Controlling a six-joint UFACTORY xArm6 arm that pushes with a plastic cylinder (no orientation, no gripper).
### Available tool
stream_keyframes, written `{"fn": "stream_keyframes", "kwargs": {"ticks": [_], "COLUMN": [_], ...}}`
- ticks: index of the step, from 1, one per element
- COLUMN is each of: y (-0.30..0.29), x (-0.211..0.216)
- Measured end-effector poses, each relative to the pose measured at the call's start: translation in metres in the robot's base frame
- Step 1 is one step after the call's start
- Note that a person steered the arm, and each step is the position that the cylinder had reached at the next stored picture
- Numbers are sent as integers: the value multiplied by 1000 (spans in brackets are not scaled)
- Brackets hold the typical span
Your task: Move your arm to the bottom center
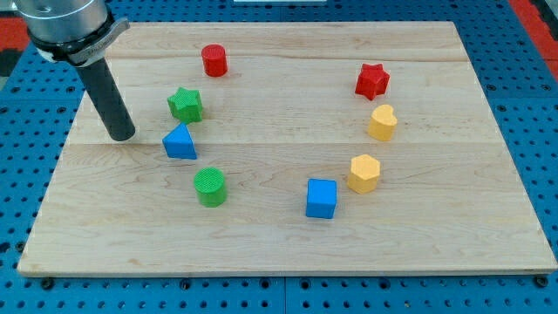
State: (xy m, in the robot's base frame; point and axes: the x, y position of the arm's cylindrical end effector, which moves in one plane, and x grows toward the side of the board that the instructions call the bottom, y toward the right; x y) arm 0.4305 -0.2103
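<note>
My tip (122, 137) rests on the wooden board (279, 235) at the view's left, just left of the blue triangular block (180, 142) and below-left of the green star block (185, 105). The rod rises up to the view's top left corner. A green cylinder (209, 187) lies below the blue triangular block. A blue cube (321, 198) sits near the bottom centre, with a yellow hexagonal block (364, 173) to its right.
A red cylinder (214, 60) lies near the view's top. A red star block (371, 81) and a yellow heart-shaped block (382, 122) lie at the right. A blue pegboard surface (532, 105) surrounds the board.
</note>
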Motion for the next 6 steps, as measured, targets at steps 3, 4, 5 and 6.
{"fn": "stream_keyframes", "kwargs": {"ticks": [3, 4, 5, 6], "y": [-2, -2, 22, 66], "x": [1, 13, 81, 142]}}
